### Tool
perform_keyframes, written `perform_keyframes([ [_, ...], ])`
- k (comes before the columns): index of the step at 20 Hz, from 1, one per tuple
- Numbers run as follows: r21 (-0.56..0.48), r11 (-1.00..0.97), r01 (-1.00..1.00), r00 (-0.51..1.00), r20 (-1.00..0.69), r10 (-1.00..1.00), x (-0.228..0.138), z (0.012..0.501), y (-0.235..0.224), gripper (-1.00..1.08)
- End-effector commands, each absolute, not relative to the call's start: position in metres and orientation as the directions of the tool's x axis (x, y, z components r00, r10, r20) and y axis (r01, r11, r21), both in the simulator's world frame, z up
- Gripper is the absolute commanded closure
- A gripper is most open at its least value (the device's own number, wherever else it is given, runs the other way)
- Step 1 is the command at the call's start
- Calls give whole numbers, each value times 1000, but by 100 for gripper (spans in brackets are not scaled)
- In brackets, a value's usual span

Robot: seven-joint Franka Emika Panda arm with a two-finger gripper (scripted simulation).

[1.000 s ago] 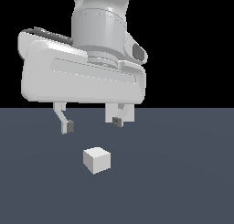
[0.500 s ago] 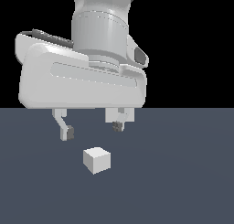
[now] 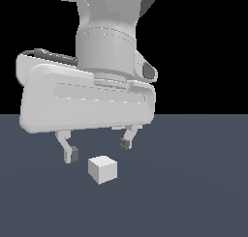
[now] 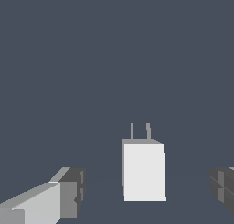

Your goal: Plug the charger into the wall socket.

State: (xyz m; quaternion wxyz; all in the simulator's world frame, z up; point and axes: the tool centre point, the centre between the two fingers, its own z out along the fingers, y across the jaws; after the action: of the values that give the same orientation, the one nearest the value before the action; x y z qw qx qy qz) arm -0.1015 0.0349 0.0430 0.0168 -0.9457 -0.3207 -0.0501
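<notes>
The claw (image 3: 98,149) hangs released just above the charger (image 3: 103,169), jaws spread wide to straddle it, ready for a pinch on its flat sides; the charger sits on the grey floor (image 3: 193,192), prongs (image 4: 140,130) pointing away, socket mostly hidden behind the claw

A matt, smooth white finish is shown on the charger (image 3: 102,169), with two thin grey prongs seen in the wrist view. The gripper (image 3: 98,149) is rendered in smooth pale grey, its fingertips (image 4: 73,191) dark and dull. The floor (image 3: 193,183) is flat slate-blue.
</notes>
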Motion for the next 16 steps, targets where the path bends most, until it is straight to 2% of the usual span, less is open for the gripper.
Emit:
perform_keyframes([
  [1,0,-794,608,789,105,605,-102,31,35,-92],
  [10,0,-793,609,789,105,605,-102,12,35,-92],
  [11,0,-793,609,789,105,605,-102,12,35,108],
  [16,0,-793,609,789,105,605,-102,12,35,108],
])
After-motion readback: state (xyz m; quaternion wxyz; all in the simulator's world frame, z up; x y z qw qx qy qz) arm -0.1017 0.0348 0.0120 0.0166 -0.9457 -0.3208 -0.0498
